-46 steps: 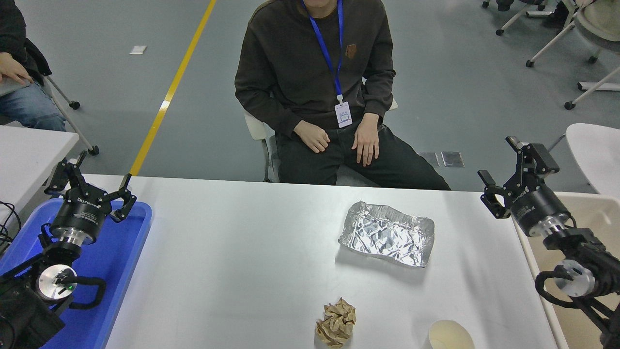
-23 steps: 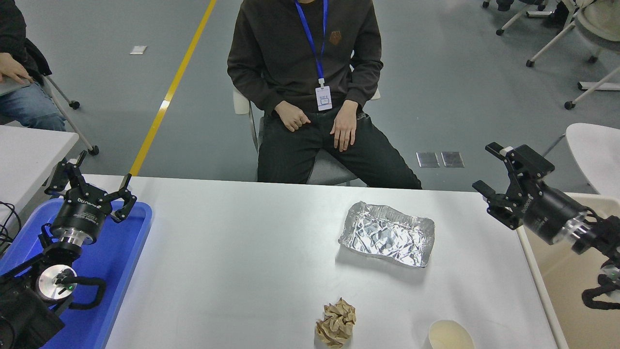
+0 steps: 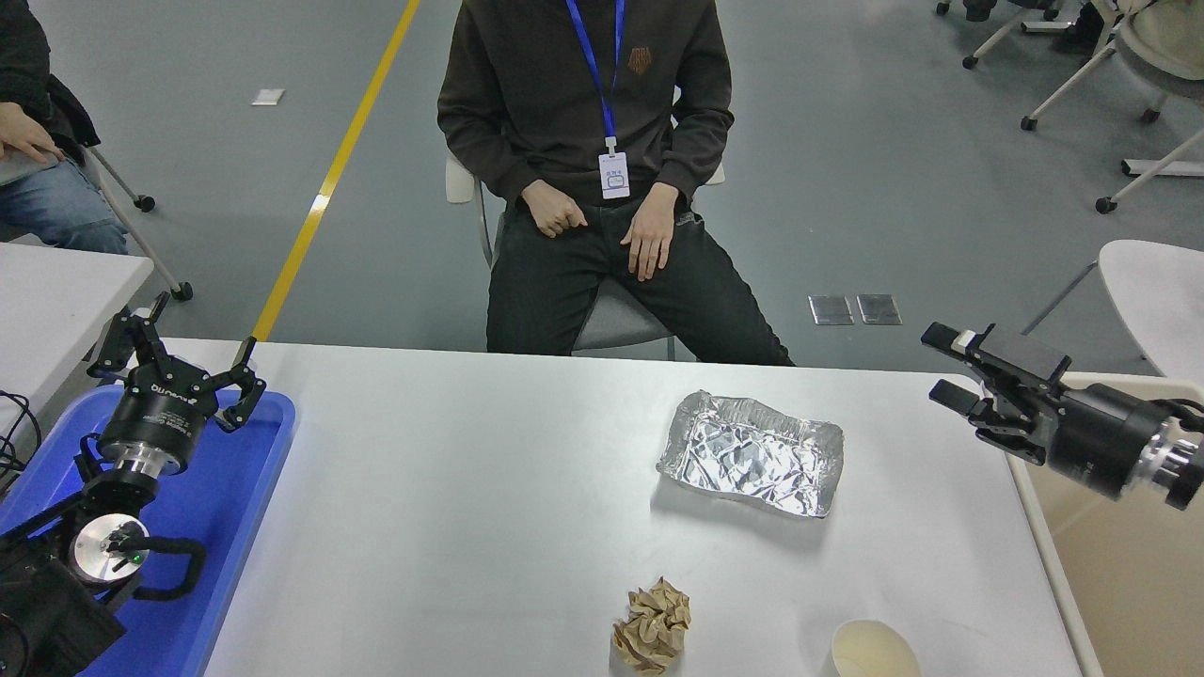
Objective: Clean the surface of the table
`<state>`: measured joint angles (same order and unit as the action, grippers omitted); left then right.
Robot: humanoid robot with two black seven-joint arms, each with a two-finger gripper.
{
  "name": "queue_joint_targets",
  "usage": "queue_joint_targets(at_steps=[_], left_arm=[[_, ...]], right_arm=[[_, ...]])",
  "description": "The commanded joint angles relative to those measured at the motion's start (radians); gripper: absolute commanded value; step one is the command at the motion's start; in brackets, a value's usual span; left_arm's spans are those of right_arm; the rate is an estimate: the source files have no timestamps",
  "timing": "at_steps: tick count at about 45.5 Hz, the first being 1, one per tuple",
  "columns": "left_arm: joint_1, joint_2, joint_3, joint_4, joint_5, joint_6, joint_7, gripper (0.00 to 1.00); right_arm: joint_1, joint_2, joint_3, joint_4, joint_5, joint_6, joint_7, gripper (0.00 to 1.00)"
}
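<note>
One claw above table surface edge

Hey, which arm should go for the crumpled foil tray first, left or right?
Right. The right gripper hangs open at the table surface's right edge, near the foil tray. The left gripper sits over the blue tray, far across the table.

table surface | foil tray | crumpled paper | paper cup
</note>
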<state>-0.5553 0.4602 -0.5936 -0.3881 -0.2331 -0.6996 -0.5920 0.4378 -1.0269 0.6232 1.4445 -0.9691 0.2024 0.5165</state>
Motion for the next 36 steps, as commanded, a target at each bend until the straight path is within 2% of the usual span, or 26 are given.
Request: queue_joint_targets(at_steps=[1,15,26,29,33,36], left_arm=[[0.000,0.000,0.000,0.000,0.001,0.000,0.000,1.00],[0.000,0.000,-0.002,0.000,0.000,0.000,0.000,1.00],[0.000,0.000,0.000,0.000,0.000,0.000,0.000,1.00],[0.000,0.000,-0.002,0.000,0.000,0.000,0.000,1.00],[0.000,0.000,0.000,0.000,0.000,0.000,0.000,1.00],[0.000,0.000,0.000,0.000,0.000,0.000,0.000,1.00]], right_arm=[[0.005,-0.068,-0.066,0.054,-0.148,0.005,0.123,0.98],[0.007,-0.156,-0.119,0.163,-0.348,0.031,0.165,0.98],[0.012,-0.177,-0.119,0.257,-0.424,0.031,0.160,0.98],[0.013,-0.168,-0.119,0.264,-0.450,0.029,0.136,0.98],[0.016,-0.148,-0.119,0.264,-0.459,0.028,0.031,0.98],[0.015,-0.124,-0.117,0.266,-0.459,0.028,-0.006,0.98]])
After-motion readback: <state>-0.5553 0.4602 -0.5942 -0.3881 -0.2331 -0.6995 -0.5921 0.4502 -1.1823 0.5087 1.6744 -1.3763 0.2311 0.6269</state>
